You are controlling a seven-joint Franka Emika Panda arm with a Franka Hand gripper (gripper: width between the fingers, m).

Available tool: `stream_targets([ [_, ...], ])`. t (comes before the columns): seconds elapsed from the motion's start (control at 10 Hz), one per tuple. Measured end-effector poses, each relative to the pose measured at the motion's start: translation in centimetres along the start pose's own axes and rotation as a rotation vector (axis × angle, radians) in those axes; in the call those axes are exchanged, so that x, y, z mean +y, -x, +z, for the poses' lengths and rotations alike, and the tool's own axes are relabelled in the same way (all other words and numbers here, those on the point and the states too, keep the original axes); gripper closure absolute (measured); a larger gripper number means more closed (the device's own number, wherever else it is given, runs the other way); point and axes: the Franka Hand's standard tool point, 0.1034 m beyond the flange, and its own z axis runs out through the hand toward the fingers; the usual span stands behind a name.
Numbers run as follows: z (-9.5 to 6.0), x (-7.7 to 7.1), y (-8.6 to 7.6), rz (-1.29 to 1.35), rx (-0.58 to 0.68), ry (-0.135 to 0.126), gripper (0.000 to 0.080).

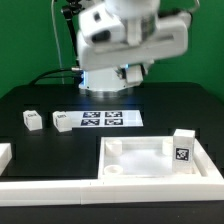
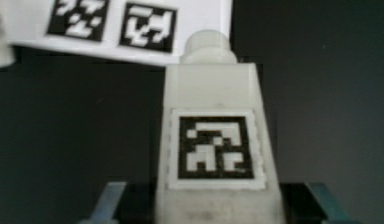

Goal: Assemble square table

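In the wrist view a white table leg (image 2: 214, 110) with a black-and-white tag fills the middle, its rounded peg end pointing towards the marker board (image 2: 121, 25). My gripper (image 2: 215, 206) is shut on the leg's near end, with one finger (image 2: 118, 203) showing on each side. In the exterior view the white square tabletop (image 1: 128, 150) lies at the front right. One tagged leg (image 1: 183, 146) stands at its right edge. Two loose legs (image 1: 33, 120) (image 1: 62, 121) lie at the left. My arm (image 1: 120, 35) is blurred at the back, and the held leg can just be made out there.
The marker board (image 1: 101, 118) lies at the table's centre. Long white border rails (image 1: 60, 187) run along the front edge and at the exterior view's left (image 1: 4, 155). The robot base (image 1: 100, 82) stands behind the marker board.
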Motion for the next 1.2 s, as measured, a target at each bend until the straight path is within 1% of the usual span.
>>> stream_targets([
  [0.1,-2.4,1.2,-1.3,-0.023,0.111,0.013,0.0508],
  [0.2,-2.3,1.3,-1.5,-0.020,0.198,0.028,0.0508],
  [0.3,-1.9,1.3,-1.2,-0.019,0.238,0.033,0.0508],
  [0.4,-2.3,1.6,-1.6,-0.017,0.319,0.047,0.0508],
  [0.5,-2.4,1.9,-1.7,-0.011,0.406,0.059,0.0508],
  [0.6,-2.6,2.2,-2.2,-0.013,0.464,0.071,0.0508],
  [0.7,-3.9,2.9,-4.1,-0.016,0.576,0.099,0.0508],
  [0.8,-5.5,3.4,-6.0,0.008,0.682,0.109,0.0508],
  [0.9,-7.2,4.1,-7.8,0.041,0.777,0.113,0.0508],
  [1.0,-8.1,4.7,-8.9,0.055,0.862,0.134,0.0508],
  [1.1,-7.5,4.9,-8.4,0.043,0.893,0.158,0.0508],
  [1.2,-7.7,5.5,-8.2,0.047,0.968,0.195,0.0508],
])
